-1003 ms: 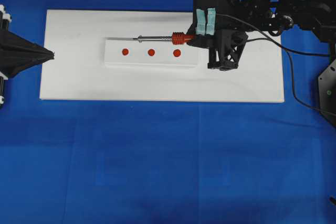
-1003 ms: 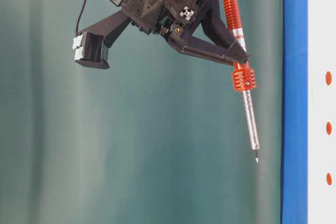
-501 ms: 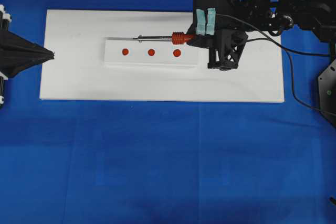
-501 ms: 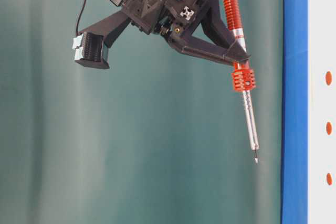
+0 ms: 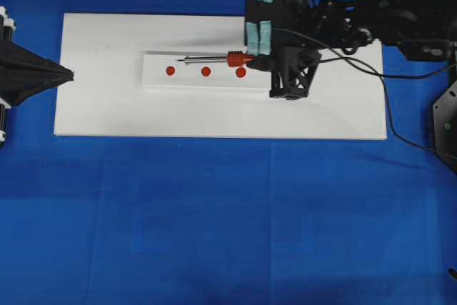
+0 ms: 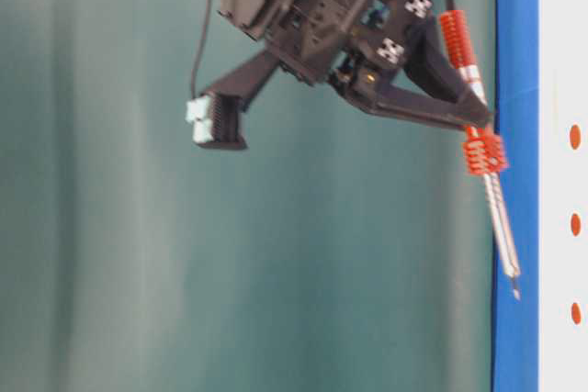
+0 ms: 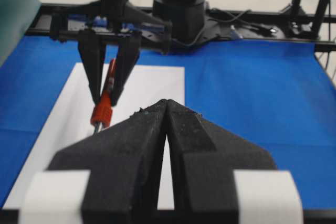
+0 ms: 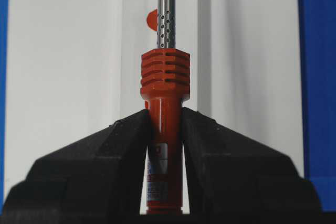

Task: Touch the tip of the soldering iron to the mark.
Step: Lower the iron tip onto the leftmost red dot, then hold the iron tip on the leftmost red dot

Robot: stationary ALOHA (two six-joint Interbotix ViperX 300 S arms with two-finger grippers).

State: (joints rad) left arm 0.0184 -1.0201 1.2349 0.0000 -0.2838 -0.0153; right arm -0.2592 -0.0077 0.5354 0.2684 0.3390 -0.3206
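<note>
My right gripper is shut on the red-orange handle of the soldering iron, whose silver shaft points left over the raised white block. Three red marks sit in a row on that block: left mark, middle mark, right mark. The tip hangs above the block just behind the left and middle marks. In the table-level view the soldering iron slants down, its tip a little off the surface. The right wrist view shows the soldering iron clamped in the right gripper. My left gripper rests shut at the board's left edge.
The white board lies on the blue table cover. The iron's black cord trails right from the handle past the arm. In the left wrist view the left gripper faces the right gripper across the board.
My right gripper has moved left and down toward the block with the soldering iron, bringing its tip closer to the surface. The left gripper has not moved.
</note>
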